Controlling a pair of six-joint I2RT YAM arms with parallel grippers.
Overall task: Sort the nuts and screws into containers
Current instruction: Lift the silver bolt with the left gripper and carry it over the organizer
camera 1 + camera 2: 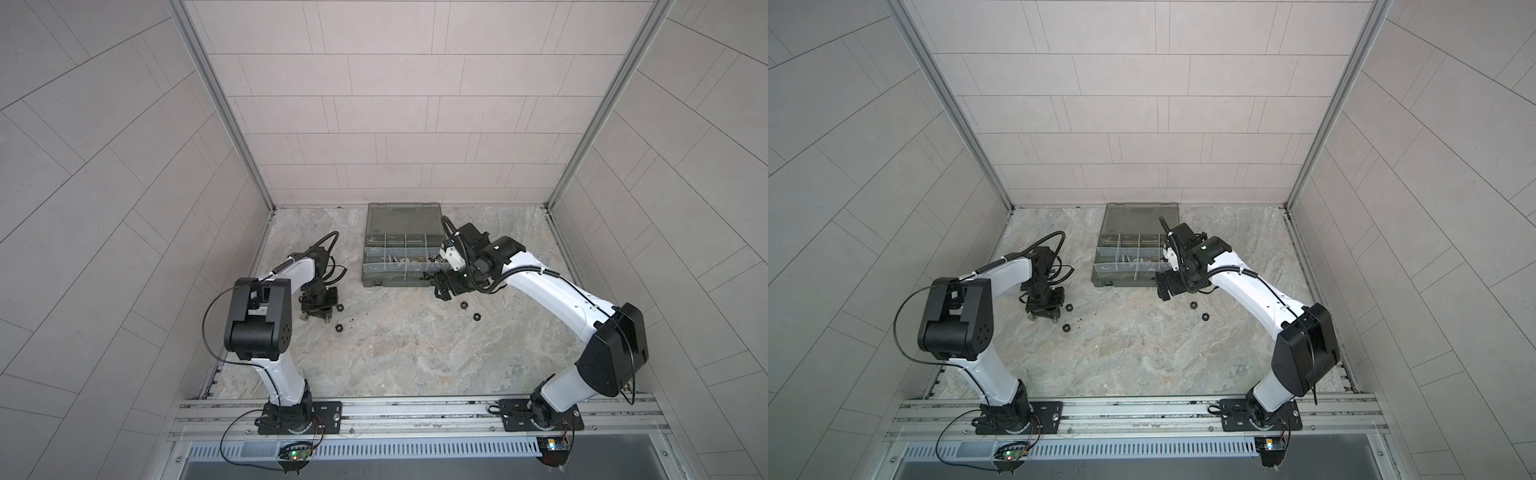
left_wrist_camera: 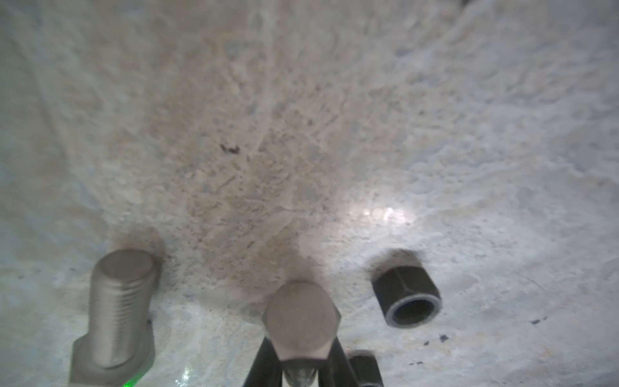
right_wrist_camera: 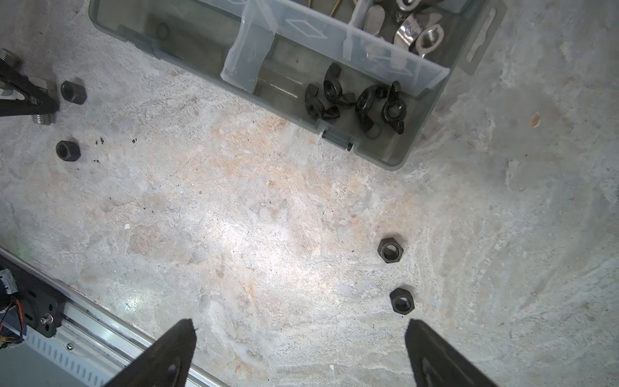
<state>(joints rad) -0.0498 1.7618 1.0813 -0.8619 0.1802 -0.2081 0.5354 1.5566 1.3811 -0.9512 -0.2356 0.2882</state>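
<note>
With my left gripper [image 2: 301, 367] pinching the silver hex bolt [image 2: 301, 321] by its shank and my right gripper [image 3: 300, 326] wide open, I should lift straight up, clear of the nearby black hex nut [image 2: 407, 298].

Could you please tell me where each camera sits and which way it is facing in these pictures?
Both top views: high above the front rail, looking down at the table; both arms, left gripper, right gripper and the organizer case show.
Left wrist: on the left arm, looking down close; its fingers pinch a silver bolt.
Right wrist: on the right arm, looking down past its open fingers at loose hex nuts and the case corner.
Shared: the right wrist view also shows that pinched bolt.
</note>
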